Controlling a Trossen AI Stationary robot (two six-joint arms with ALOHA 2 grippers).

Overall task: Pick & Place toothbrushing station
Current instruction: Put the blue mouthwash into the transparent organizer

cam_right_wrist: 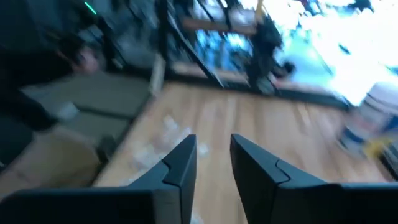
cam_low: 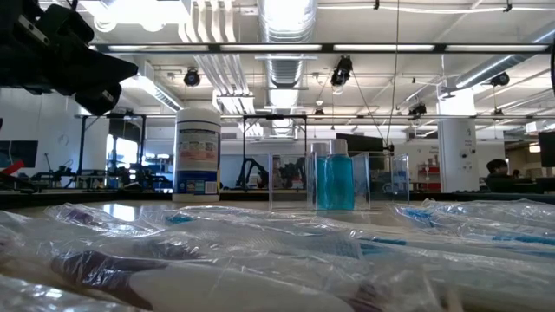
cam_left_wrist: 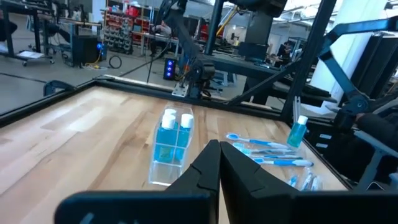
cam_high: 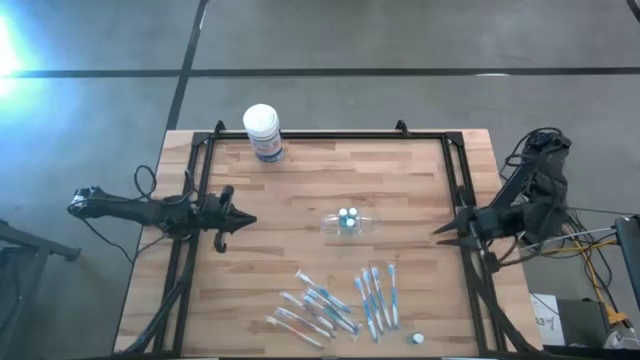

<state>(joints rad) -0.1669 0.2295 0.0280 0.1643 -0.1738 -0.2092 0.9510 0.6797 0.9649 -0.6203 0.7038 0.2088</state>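
The toothbrushing station point(cam_high: 350, 222) is a small clear plastic holder with three blue bottles with white caps standing in it. It rests by its base on the wooden table near the middle. It also shows in the low view point(cam_low: 334, 182) and the left wrist view point(cam_left_wrist: 171, 152). My left gripper point(cam_high: 250, 221) is shut and empty, above the table left of the holder and pointing toward it; its fingers show in its own wrist view point(cam_left_wrist: 219, 163). My right gripper point(cam_high: 436, 233) is open and empty, right of the holder near the table's right rail; its fingers show in its own wrist view point(cam_right_wrist: 213, 155).
A white round tub with a blue label point(cam_high: 262, 130) stands at the far edge. Several wrapped toothbrushes point(cam_high: 345, 300) lie near the front edge, with a small blue bottle point(cam_high: 417, 338) at the front right. A black frame point(cam_high: 330, 137) borders the table.
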